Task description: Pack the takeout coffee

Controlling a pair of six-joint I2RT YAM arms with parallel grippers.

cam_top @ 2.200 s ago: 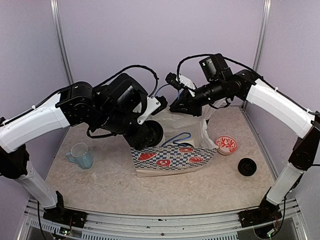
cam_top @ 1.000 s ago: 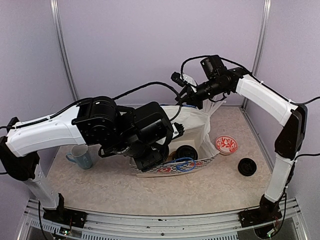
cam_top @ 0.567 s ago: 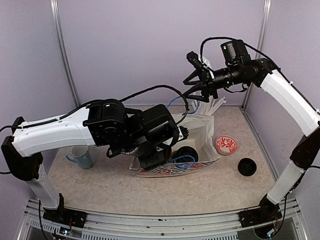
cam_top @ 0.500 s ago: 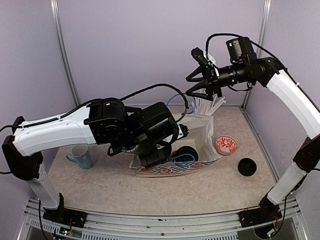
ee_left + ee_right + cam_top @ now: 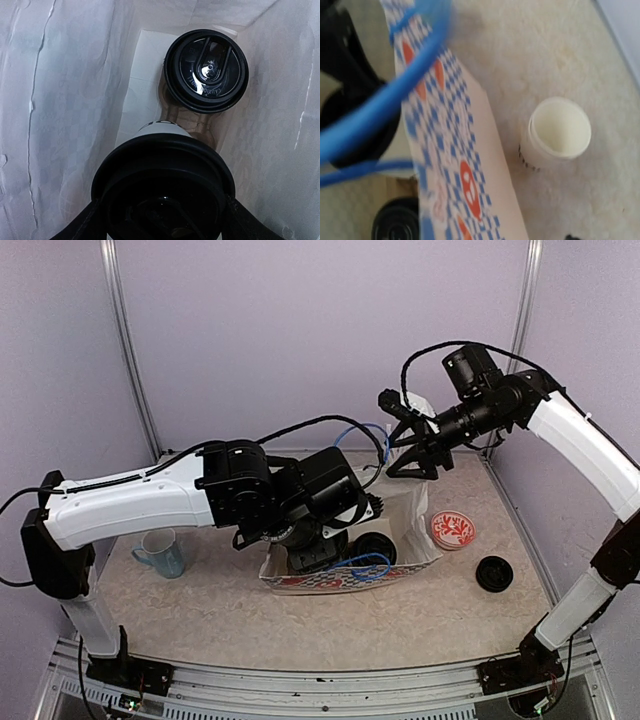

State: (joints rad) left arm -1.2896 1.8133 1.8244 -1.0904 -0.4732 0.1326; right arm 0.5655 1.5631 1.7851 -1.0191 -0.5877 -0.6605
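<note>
A white bag (image 5: 408, 525) with blue checks and red prints stands open mid-table. My left gripper (image 5: 162, 216) reaches down inside it, shut on a takeout coffee cup (image 5: 162, 185) with a black lid, one finger on each side of the lid. A second lidded cup (image 5: 206, 69) stands on the bag's floor, also seen from above as the lidded cup (image 5: 374, 545). My right gripper (image 5: 405, 440) hovers open above the bag's far right edge, holding nothing. An unlidded white cup (image 5: 559, 131) stands on the table beside the bag (image 5: 470, 165).
A light-blue mug (image 5: 160, 550) stands at the left. A red-patterned round disc (image 5: 453, 530) and a loose black lid (image 5: 494, 573) lie right of the bag. The blue bag handle (image 5: 360, 435) arches up near my right gripper. Walls enclose the table on three sides.
My right gripper lifted up with the blue handle, widened its jaws, and came back down toward the bag's edge. My left arm shifted slightly right, still inside the bag with its cup.
</note>
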